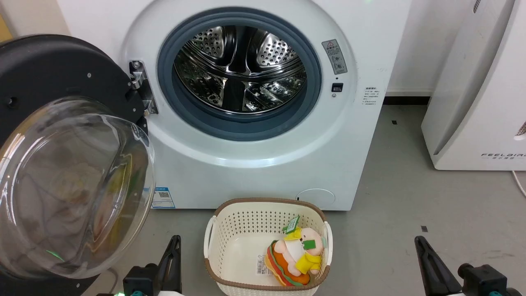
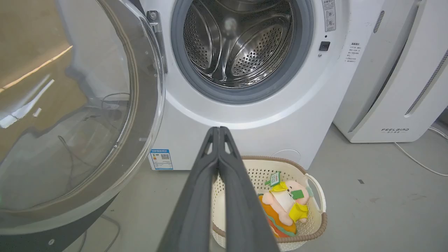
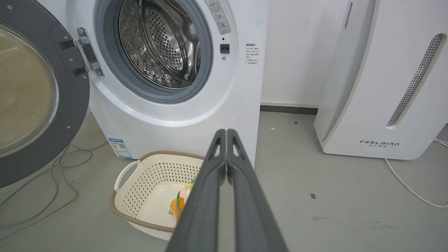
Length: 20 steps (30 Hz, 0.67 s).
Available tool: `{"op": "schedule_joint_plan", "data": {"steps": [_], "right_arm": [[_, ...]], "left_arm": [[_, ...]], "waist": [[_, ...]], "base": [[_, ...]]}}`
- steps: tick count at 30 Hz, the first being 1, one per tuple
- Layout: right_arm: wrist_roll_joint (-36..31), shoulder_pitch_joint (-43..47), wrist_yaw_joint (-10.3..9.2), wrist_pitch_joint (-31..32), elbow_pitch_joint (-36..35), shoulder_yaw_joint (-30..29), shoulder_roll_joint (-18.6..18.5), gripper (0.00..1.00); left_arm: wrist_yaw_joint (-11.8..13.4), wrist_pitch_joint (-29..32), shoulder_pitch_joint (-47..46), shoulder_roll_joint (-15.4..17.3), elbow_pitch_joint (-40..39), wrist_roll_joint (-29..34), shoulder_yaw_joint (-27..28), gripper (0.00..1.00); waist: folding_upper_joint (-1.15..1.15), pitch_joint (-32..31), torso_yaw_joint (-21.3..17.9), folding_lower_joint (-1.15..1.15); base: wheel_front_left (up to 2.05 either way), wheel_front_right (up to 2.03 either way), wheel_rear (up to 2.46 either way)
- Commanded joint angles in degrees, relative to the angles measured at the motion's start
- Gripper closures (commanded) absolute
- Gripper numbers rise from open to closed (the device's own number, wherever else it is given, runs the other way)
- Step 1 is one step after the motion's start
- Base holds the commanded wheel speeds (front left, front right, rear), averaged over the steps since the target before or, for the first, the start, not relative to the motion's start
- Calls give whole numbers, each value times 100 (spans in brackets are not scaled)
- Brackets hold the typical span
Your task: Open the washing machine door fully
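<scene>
Washing machine door [image 1: 53,65]: dark plastic-looking ring, dull satin on the face shown, round a clear glossy glass bowl [image 1: 70,185] full of reflections, hung on a bright metal hinge [image 1: 141,86]; washing machine [image 1: 254,181] body smooth white with soft sheen, drum [image 1: 242,70] mirror-shiny perforated steel, gasket [image 1: 242,127] matt grey rubber, label [image 1: 163,198] a glossy printed sticker. Basket [image 1: 246,224] cream perforated plastic with brown ribbed rim, toy [image 1: 296,255] soft plush cloth with paper tags, floor [image 1: 411,185] matt grey, scuffed. FEELBIRD appliance [image 1: 472,102] smooth white plastic; left gripper [image 2: 218,130] and right gripper [image 3: 226,132] fingers dark grey, matt, smooth.
</scene>
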Motion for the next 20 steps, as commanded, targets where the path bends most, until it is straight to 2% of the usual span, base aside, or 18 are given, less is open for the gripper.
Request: {"op": "schedule_joint_plan", "data": {"steps": [1, 20], "right_arm": [[-44, -83, 1, 18, -36, 7, 2, 100], [-114, -209, 1, 148, -77, 35, 4, 100]], "left_arm": [[-33, 13, -44, -1, -40, 51, 35, 100], [-138, 235, -94, -67, -215, 221, 206, 100]], "waist": [[0, 1, 0, 0], [0, 57, -25, 0]], "base": [[0, 0, 0], [0, 0, 0]]}}
